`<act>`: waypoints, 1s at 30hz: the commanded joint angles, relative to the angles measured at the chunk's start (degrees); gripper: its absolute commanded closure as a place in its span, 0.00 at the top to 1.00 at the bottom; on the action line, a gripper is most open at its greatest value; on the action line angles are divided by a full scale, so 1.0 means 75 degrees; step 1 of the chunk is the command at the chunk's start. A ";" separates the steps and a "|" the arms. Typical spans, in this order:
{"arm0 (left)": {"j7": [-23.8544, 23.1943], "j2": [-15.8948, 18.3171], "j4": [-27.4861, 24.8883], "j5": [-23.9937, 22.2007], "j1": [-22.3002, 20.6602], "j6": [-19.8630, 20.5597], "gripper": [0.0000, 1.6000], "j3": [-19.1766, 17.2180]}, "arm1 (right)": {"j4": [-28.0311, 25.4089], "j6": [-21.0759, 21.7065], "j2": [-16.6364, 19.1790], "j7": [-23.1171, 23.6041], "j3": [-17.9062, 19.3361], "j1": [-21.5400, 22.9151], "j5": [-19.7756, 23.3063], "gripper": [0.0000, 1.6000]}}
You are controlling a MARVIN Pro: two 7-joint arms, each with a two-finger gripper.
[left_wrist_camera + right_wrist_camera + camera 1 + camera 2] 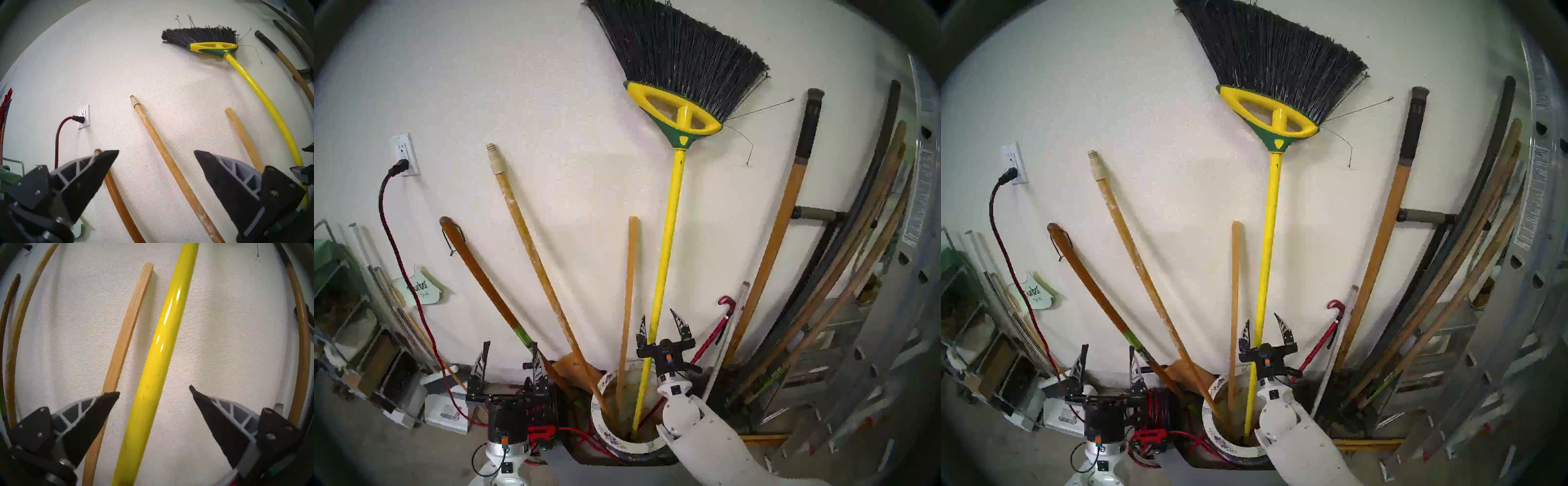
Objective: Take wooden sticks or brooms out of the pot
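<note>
1. The pot (621,444) stands on the floor against the white wall (517,101). It is round, with a wide white rim painted with blue-purple flowers and a brown-stained inside.
2. The broom (667,237) stands in the pot with its head up. Its yellow handle leans on the wall, and the yellow-and-green head with black bristles sits high above.
3. The short square-edged slat (628,305) stands in the pot just left of the broom handle, nearly upright against the wall.
4. The long round pole (534,258), flecked with white and ending in a cream threaded tip, runs from the pot up and to the left.
5. A dark brown handle (477,271) with a green band and a cord loop leans further left. Whether its foot is inside the pot cannot be told.
6. A thin red cane (711,336) leans to the right of the pot.
7. The right pincer (661,322) is open above the pot, with the yellow handle between its two fingers. In the right wrist view the handle (153,361) passes through the gap with clear space on both sides, and the slat (125,336) lies just behind the left finger.
8. The left pincer (510,356) is open and empty, pointing upward to the left of the pot. In the left wrist view the pole (169,161) shows between its fingers, further off against the wall.
</note>
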 commanded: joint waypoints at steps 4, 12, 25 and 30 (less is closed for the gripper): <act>-0.0057 0.0035 0.0057 -0.0074 -0.0106 0.0009 1.00 0.0013 | 0.0313 0.0153 -0.0072 0.0045 0.0103 0.0119 0.0160 1.00; -0.0115 0.0053 0.0069 -0.0108 -0.0144 0.0043 1.00 0.0024 | 0.0827 -0.0039 -0.0131 0.0243 0.0195 0.0340 0.0364 1.00; -0.0216 0.0073 0.0064 -0.0165 -0.0202 0.0119 1.00 0.0026 | 0.1092 -0.0314 -0.0130 0.1222 0.0320 0.0563 0.1065 1.00; -0.0305 0.0086 0.0023 -0.0223 -0.0232 0.0180 1.00 0.0065 | 0.1401 -0.0277 -0.0184 0.1607 0.0419 0.0701 0.1402 1.00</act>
